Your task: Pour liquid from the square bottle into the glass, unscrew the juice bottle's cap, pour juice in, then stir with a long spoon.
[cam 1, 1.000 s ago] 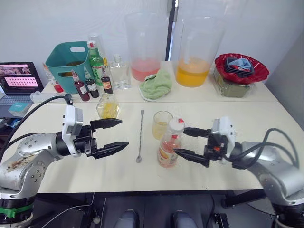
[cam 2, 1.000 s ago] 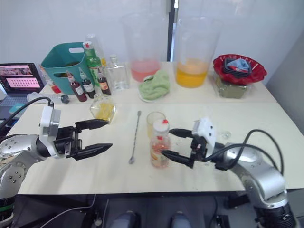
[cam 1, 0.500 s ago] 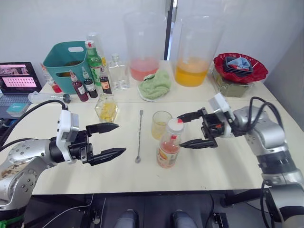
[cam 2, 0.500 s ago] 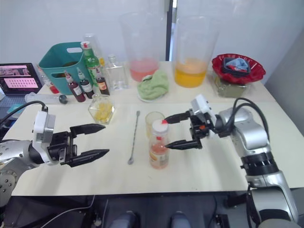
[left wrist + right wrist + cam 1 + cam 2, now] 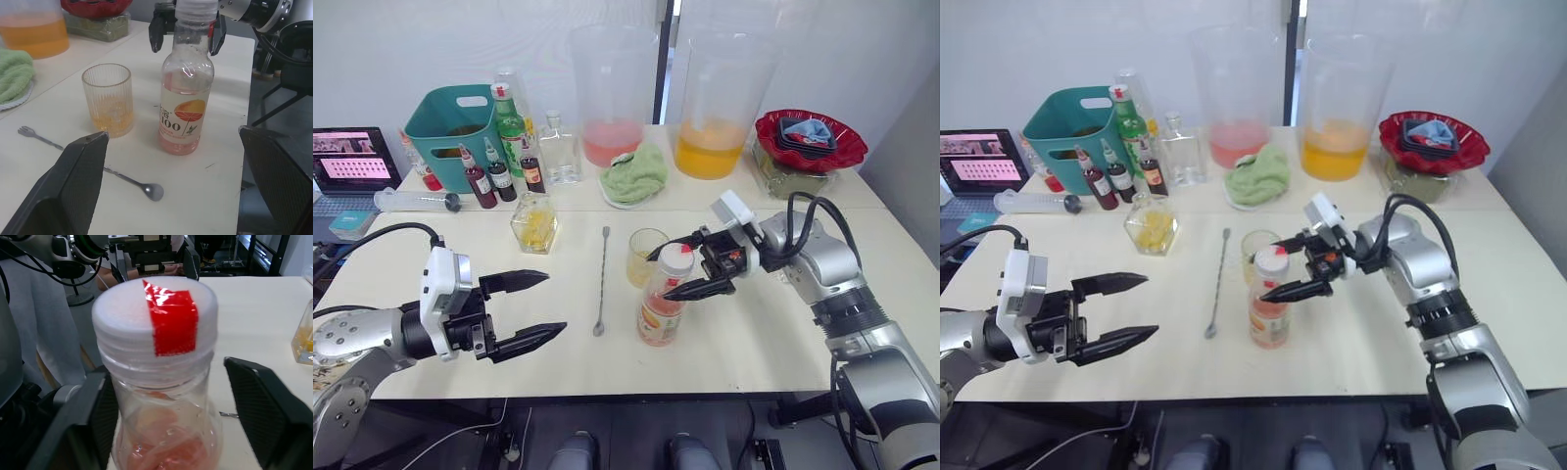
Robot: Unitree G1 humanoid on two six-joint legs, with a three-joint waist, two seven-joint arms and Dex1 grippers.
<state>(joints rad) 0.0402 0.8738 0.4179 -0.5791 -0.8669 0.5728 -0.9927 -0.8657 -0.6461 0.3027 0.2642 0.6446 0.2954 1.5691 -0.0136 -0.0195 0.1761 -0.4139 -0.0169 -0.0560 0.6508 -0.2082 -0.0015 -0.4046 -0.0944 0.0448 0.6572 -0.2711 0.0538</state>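
Juice bottle (image 5: 662,305) upright near the table's (image 5: 783,323) front edge, white cap (image 5: 675,258) on, red tape across its top. Just behind it, glass (image 5: 645,257) with yellow liquid (image 5: 110,116). Right gripper (image 5: 679,266) spread wide, fingers flanking the cap, not touching. Long spoon (image 5: 602,280) flat beside the bottle, square bottle (image 5: 535,224) beyond. Left gripper (image 5: 532,306) wide apart, empty, well clear of the bottle.

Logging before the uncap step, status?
Right tool open, fingers either side of the white screw cap, not closed on it. Left tool open, away from the slim pink juice bottle. Nothing blocking.
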